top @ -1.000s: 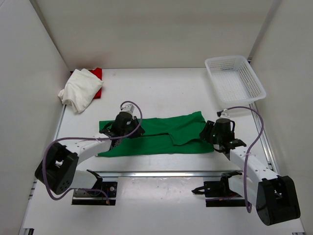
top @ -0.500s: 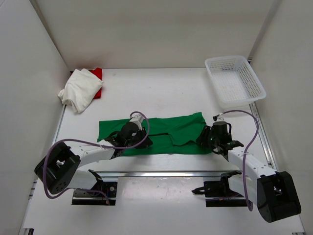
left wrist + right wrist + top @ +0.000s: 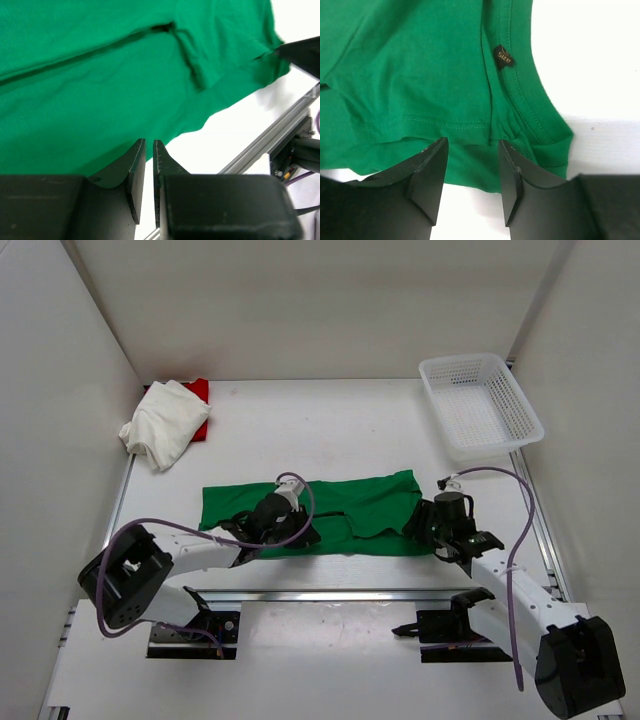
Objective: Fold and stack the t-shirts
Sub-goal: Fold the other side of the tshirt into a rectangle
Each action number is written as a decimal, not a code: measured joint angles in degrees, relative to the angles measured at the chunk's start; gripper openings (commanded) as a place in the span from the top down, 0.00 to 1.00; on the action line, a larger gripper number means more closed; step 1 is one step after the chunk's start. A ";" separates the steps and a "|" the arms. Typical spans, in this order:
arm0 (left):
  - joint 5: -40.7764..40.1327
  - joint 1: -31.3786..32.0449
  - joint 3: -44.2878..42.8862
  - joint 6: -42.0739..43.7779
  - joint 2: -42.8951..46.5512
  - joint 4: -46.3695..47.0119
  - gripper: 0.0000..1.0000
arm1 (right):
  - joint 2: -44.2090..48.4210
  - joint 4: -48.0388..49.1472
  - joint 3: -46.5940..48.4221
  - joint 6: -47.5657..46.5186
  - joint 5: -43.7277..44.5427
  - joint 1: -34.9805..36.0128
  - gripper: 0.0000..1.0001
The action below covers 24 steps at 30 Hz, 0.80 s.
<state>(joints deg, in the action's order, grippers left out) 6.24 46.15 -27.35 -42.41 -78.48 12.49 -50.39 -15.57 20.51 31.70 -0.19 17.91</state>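
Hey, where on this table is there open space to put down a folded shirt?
Bare table lies beyond the green t-shirt, between the white t-shirt on the red t-shirt at far left and the basket at far right. The near side is crowded: left gripper and right gripper are at that shirt.

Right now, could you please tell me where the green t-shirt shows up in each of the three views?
Top external: the green t-shirt lies spread across the middle of the table.
Left wrist: it fills the upper left, down past the picture's middle.
Right wrist: it fills the left and centre, with its collar label near the top.
Shared landmark: the white table showing along the shirt's near edge.
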 measured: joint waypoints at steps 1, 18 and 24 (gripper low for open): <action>0.07 0.00 0.00 0.02 -0.59 0.00 0.78 | 0.37 -0.07 0.04 -0.04 -0.20 -0.42 0.59; 0.52 2.10 0.00 -0.63 -2.91 1.66 0.78 | -6.43 5.95 -0.92 1.84 -9.92 -5.14 1.00; 0.68 2.21 0.00 -0.74 -3.34 1.73 0.78 | -2.03 1.60 0.48 1.14 -7.28 -5.14 1.00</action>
<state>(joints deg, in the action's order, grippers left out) 6.92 48.36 -27.35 -43.16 -81.82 14.22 -52.42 -13.98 20.99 32.84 -7.46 12.78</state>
